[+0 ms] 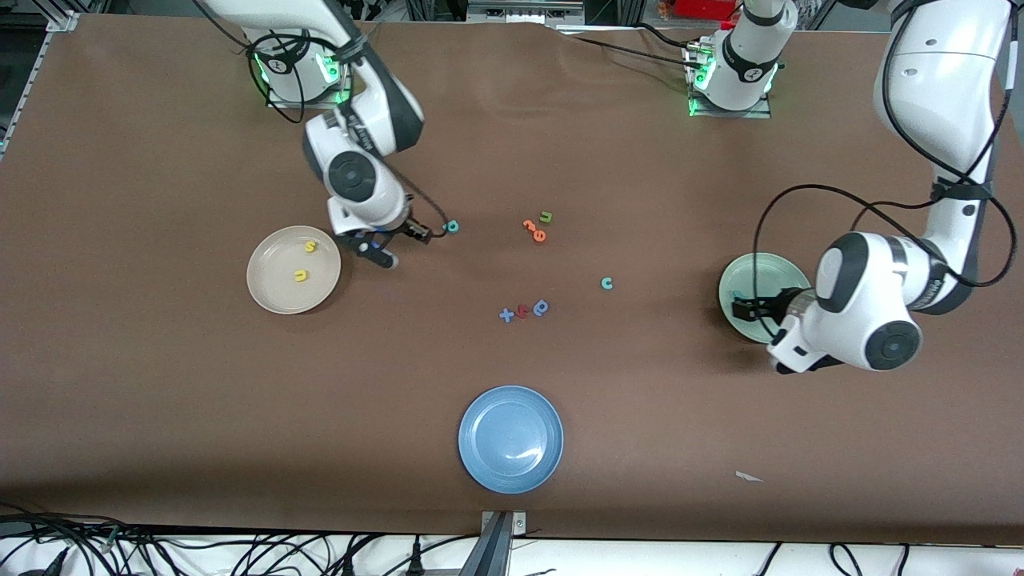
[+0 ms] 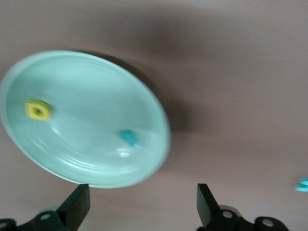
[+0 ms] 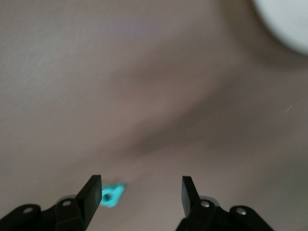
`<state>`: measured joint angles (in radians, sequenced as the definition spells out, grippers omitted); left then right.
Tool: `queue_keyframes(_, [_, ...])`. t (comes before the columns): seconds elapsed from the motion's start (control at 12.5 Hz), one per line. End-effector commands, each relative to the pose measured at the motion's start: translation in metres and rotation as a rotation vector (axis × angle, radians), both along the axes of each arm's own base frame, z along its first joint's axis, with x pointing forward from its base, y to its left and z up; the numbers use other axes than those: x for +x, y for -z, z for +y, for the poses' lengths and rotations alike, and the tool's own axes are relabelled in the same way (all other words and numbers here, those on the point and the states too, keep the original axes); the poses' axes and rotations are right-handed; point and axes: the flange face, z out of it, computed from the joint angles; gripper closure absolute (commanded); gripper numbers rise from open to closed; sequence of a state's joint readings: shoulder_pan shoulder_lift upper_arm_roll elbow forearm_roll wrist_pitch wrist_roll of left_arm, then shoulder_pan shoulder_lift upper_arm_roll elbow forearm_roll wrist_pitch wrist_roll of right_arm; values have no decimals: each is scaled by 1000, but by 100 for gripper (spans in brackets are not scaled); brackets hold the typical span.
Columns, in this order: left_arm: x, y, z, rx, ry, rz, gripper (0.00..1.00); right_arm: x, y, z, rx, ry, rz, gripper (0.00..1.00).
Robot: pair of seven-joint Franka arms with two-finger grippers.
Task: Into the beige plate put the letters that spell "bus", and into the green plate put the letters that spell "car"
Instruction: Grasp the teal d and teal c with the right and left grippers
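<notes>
Right gripper (image 1: pixel 400 240), jaws apart and empty, hangs between the beige plate (image 1: pixel 276 300) and the teal b (image 1: pixel 453 227), which lies flat at the gripper's 3 o'clock. Left gripper (image 1: pixel 746 308), jaws apart and empty, hangs over the green plate (image 1: pixel 780 268). Judged light, soft and compressible, the b wants a gentle pinch across its outer edges.

Setting: robotics laboratory. Evidence: bench (image 1: pixel 160 400) covered in plain brown sheeting; two white arm bases bolted along its edge, the right arm's base (image 1: pixel 298 68) and the left arm's base (image 1: pixel 732 72), both lit green; loose black cables (image 1: pixel 240 556) trailing below the edge nearest the front camera; metal framing at the corners.
</notes>
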<state>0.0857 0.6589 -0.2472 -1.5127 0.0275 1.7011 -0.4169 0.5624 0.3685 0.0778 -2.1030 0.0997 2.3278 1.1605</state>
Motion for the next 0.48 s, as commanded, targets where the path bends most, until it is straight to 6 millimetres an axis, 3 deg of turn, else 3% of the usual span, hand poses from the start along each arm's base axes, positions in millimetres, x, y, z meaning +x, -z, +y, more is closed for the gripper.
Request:
queue_keyframes(0.0, [-5, -11, -64, 10, -120, -53, 4, -17, 14, 37, 9, 156, -47, 25])
queue_keyframes(0.08, [-9, -7, -88, 19, -155, -80, 7, -23, 18, 46, 13, 177, -59, 25])
queue_keyframes(0.4, [-37, 24, -163, 41, -229, -178, 9, -26, 38, 46, 8, 191, -57, 31])
